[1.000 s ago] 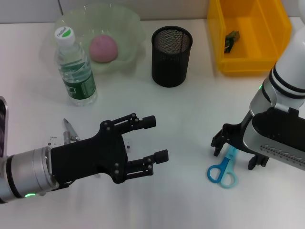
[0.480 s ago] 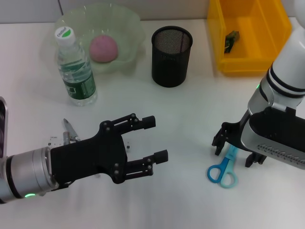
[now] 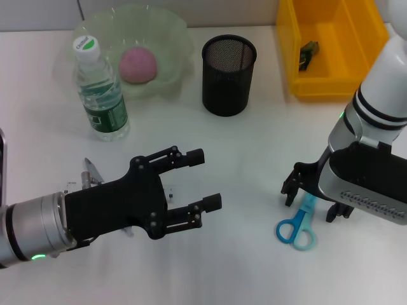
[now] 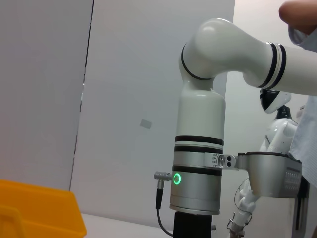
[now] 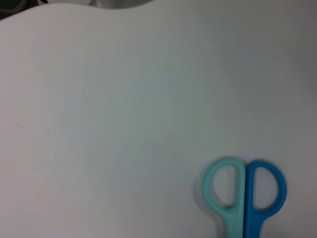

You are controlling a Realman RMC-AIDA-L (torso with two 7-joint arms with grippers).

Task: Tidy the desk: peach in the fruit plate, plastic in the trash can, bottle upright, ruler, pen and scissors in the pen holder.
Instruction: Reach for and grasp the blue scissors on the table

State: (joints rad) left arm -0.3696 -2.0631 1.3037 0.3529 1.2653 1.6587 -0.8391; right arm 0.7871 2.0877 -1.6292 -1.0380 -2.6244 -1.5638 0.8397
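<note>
Our right gripper [image 3: 316,198] straddles the scissors [image 3: 299,224] at lower right; its fingers are open. Left gripper [image 3: 198,179] hovers spread, empty. Peach [image 3: 138,64] plated, bottle [image 3: 99,89] upright; pen [image 3: 93,174] remains.

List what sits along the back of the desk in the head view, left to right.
Bottle → fruit plate with the peach → pen holder → yellow bin.

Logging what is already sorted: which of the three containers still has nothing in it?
The black mesh pen holder; the fruit plate holds the peach, the yellow bin a scrap.
</note>
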